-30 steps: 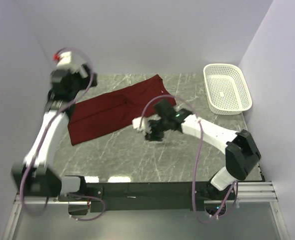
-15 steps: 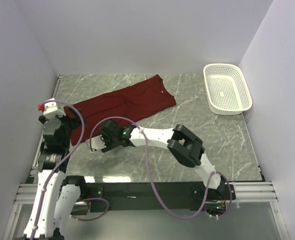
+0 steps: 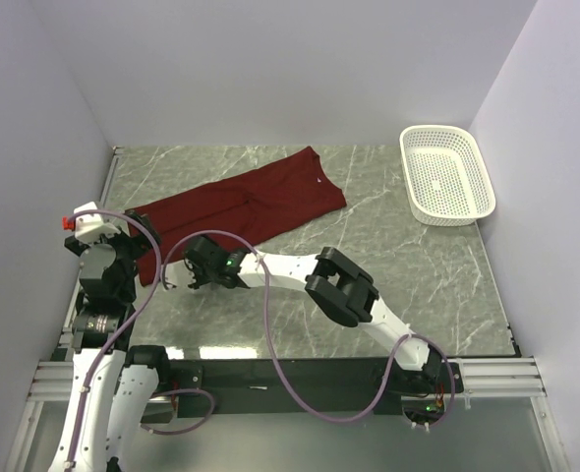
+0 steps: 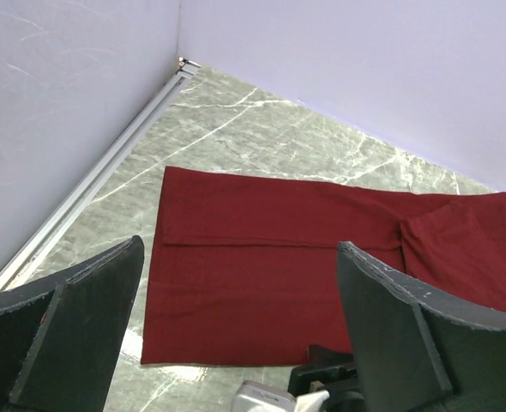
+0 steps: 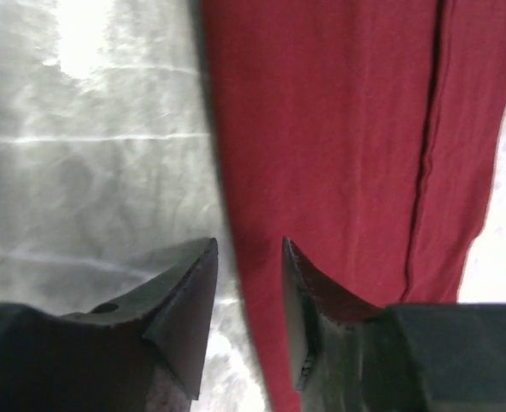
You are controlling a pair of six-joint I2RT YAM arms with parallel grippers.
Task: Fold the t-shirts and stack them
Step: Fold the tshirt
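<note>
The maroon t-shirt point(image 3: 241, 206) lies flat on the marble table as a long folded strip, running from near left to far right, with its white neck label point(image 3: 319, 180) at the far right end. It also shows in the left wrist view point(image 4: 279, 283) and the right wrist view point(image 5: 339, 129). My right gripper point(image 3: 182, 273) is low at the shirt's near-left edge. In its own view point(image 5: 249, 292) it is open a narrow gap, and the shirt's edge runs between the fingers. My left gripper point(image 3: 138, 241) is wide open and empty above the shirt's left end point(image 4: 240, 335).
A white mesh basket point(image 3: 445, 175) stands at the far right corner. Walls close the table on the left, back and right. A metal rail point(image 4: 90, 193) runs along the left wall. The right arm stretches across the table's near middle.
The right arm has swung left from the table's middle to the shirt's near-left edge. The left arm has come down from the back left to the near left. The shirt has not moved.
</note>
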